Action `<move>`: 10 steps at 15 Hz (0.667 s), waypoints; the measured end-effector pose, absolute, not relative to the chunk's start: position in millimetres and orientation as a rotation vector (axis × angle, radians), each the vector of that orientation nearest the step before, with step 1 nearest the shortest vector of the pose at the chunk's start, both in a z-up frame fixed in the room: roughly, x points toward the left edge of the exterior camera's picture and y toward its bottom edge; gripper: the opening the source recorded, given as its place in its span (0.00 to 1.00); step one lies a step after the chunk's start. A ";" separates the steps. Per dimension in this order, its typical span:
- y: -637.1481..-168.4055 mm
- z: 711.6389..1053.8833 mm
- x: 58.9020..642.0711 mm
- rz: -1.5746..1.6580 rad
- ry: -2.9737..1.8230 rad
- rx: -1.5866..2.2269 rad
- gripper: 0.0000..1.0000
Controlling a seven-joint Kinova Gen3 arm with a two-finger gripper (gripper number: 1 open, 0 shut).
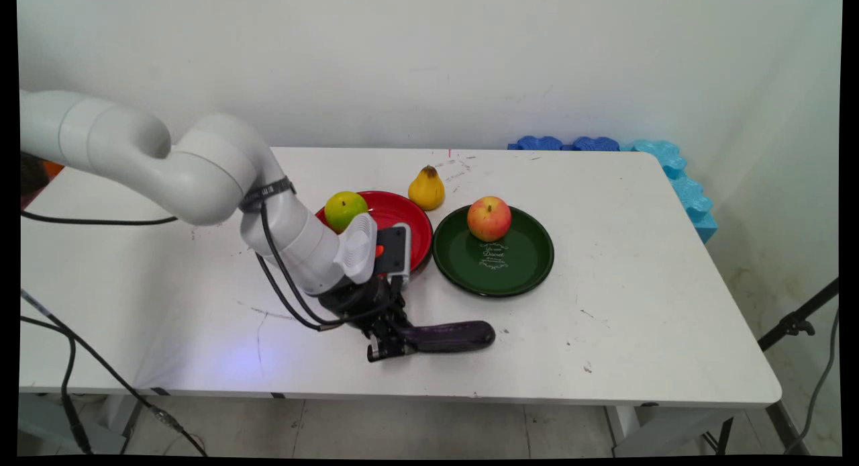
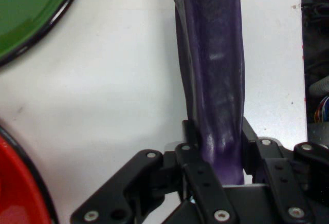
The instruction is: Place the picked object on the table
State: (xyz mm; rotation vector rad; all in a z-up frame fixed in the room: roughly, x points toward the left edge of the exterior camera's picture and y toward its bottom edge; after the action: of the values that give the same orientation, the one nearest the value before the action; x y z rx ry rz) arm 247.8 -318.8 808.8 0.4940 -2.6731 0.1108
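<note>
Between jaws, hand view: eggplant.

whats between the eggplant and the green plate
Nothing: bare white table separates the eggplant from the green plate, clearest in the main view. The claw is shut on the eggplant's other end.

A white table, scuffed and marked, carries everything. A dark purple eggplant lies flat on it right at the gripper, stretching away from the fingers. Beyond the hand sit a red plate and, touching its side, a green plate. A yellow pear stands on the tabletop farther off, just behind both plates.
</note>
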 end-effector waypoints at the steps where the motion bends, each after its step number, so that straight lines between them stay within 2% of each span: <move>1: -317.3 805.6 247.3 0.105 -2.671 0.496 0.00; 4: -313.9 798.5 245.6 0.098 -2.666 0.503 0.00; 5: -312.8 797.0 245.1 0.097 -2.665 0.504 1.00; 10: -308.9 799.3 240.3 0.106 -2.653 0.480 1.00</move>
State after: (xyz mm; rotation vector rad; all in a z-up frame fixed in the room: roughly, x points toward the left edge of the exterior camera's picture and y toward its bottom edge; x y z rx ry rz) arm 240.3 -308.9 799.3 0.4800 -2.6530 0.1055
